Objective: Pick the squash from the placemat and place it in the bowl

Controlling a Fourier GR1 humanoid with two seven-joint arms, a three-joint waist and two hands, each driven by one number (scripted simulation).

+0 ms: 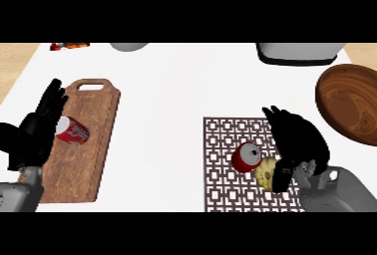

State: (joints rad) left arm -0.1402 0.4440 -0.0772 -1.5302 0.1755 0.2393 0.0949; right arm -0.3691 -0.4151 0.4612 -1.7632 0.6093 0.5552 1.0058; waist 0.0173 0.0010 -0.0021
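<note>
In the head view, we are reaching our open right hand (298, 144) toward the pale yellow squash (267, 172) at five o'clock, over the brown lattice-patterned placemat (225, 164). A red can (245, 157) is standing on the placemat, touching the squash. The round wooden bowl (352, 102) is sitting at three o'clock on the white desk (177, 84). At nine o'clock our left hand (40, 124) is resting open, fingers straight, beside a wooden cutting board (85, 144) carrying another red can (71, 130).
</note>
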